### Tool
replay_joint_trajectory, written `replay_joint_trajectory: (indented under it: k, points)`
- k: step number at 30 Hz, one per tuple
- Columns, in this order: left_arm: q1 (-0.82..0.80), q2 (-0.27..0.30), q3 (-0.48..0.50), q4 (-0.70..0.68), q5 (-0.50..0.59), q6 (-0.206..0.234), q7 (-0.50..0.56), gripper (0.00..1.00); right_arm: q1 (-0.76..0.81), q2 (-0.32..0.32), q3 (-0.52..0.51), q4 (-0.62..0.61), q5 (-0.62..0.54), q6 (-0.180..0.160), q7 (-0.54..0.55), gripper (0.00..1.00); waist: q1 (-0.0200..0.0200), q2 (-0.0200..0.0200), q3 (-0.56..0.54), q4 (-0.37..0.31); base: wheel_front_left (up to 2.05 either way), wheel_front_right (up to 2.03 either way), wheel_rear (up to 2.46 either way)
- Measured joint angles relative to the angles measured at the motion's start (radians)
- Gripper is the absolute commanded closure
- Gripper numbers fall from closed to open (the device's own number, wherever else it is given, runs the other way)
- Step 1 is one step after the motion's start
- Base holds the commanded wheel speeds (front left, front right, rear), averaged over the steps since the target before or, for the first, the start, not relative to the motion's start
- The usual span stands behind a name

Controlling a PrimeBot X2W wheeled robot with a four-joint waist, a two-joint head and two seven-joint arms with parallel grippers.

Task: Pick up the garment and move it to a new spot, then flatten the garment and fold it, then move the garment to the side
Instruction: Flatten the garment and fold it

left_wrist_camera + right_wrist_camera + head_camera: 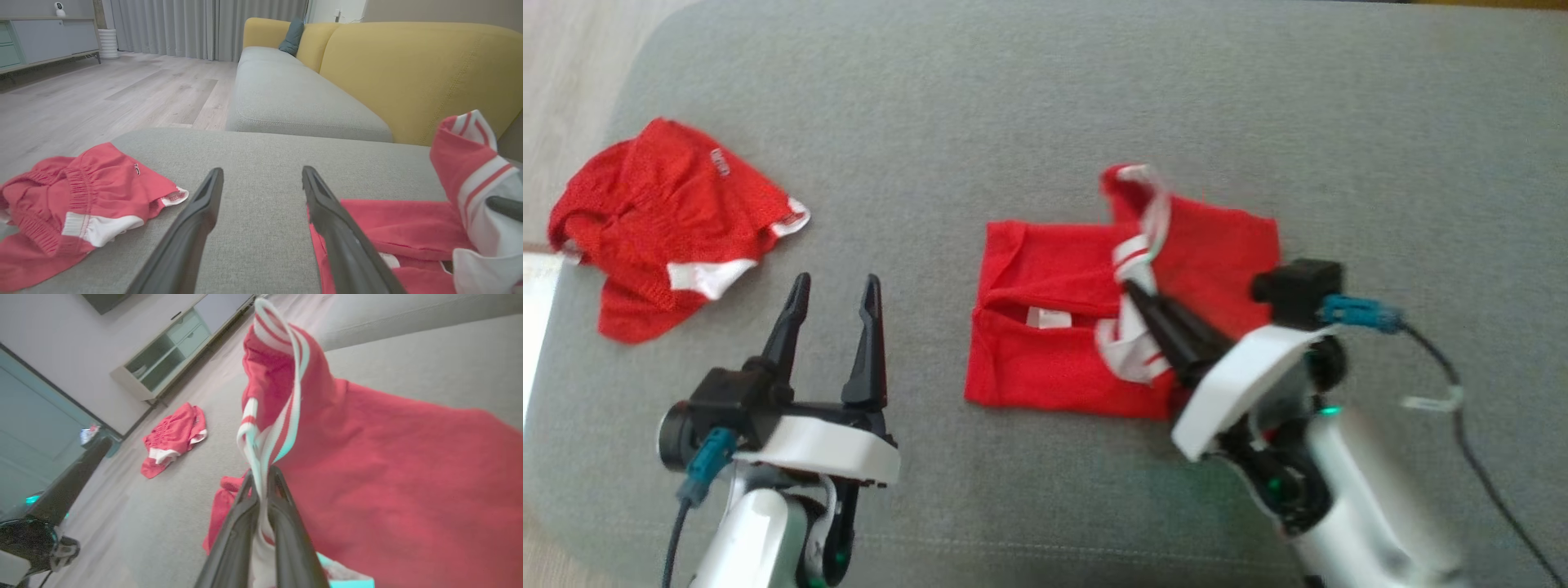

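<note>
The garment is a red shirt with white striped trim, lying partly folded on the grey cushion. My right gripper is shut on a band of that striped trim and lifts it, so a flap stands up above the rest. In the right wrist view the trim runs between the closed fingers of the right gripper, with the garment spread behind. My left gripper stands open over bare cushion, left of the shirt and apart from it. The left wrist view shows the left gripper holding nothing, the garment to its right.
Crumpled red shorts with white trim lie at the cushion's far left, near its edge, also seen as red shorts and red shorts. A yellow sofa back rises beyond the cushion. Wood floor lies off the left edge.
</note>
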Motion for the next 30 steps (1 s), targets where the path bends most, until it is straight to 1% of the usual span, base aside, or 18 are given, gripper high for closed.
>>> replay_joint_trajectory:
  k: [5, 6, 16, 17, 18, 19, 25, 28, 30]
  points:
    - [-0.003, -0.013, -0.014, 0.01, 0.001, -0.009, 0.0, 0.0, -0.082, -0.001, 0.107, 0.127, 0.107, 0.0, -0.115, 1.0, 0.0, 0.0, 0.016, 0.03, 0.0, 0.0, 0.0]
    - [-0.003, -0.013, -0.014, 0.01, 0.001, -0.009, 0.0, 0.0, -0.082, -0.001, 0.107, 0.127, 0.107, 0.0, -0.115, 1.0, 0.0, 0.0, 0.016, 0.03, 0.0, 0.0, 0.0]
    - [-0.046, -0.032, -0.017, 0.018, 0.017, -0.023, 0.0, 0.0, -0.229, -0.005, 0.28, 0.342, 0.267, 0.0, -0.259, 1.0, 0.0, 0.0, 0.054, 0.067, 0.0, 0.0, 0.0]
    - [-0.046, -0.034, -0.017, 0.019, 0.018, -0.028, 0.0, 0.0, -0.24, -0.006, 0.299, 0.354, 0.293, 0.0, -0.27, 0.67, 0.0, 0.0, 0.057, 0.069, 0.0, 0.0, 0.0]
    - [-0.046, -0.035, -0.017, 0.021, 0.018, -0.028, 0.0, 0.0, -0.251, -0.006, 0.317, 0.369, 0.31, 0.0, -0.283, 0.07, 0.0, 0.0, 0.061, 0.07, 0.0, 0.0, 0.0]
    - [-0.046, -0.037, -0.017, 0.024, 0.022, -0.028, 0.0, 0.0, -0.263, -0.006, 0.335, 0.384, 0.319, 0.0, -0.292, 0.0, 0.0, 0.0, 0.063, 0.072, 0.0, 0.0, 0.0]
    - [-0.051, -0.049, -0.015, 0.033, 0.028, -0.035, 0.0, 0.0, -0.335, -0.006, 0.408, 0.399, 0.368, 0.0, -0.401, 0.0, 0.0, 0.0, 0.072, 0.065, 0.0, 0.0, 0.0]
    - [-0.061, -0.051, -0.013, 0.035, 0.035, -0.036, 0.0, 0.0, -0.367, -0.006, 0.419, 0.381, 0.375, 0.0, -0.463, 0.0, 0.0, 0.0, 0.071, 0.056, 0.0, 0.0, 0.0]
    - [-0.063, -0.051, -0.009, 0.035, 0.036, -0.036, 0.0, 0.0, -0.385, -0.006, 0.408, 0.372, 0.358, 0.0, -0.497, 0.0, 0.0, 0.0, 0.069, 0.048, 0.0, 0.0, 0.0]
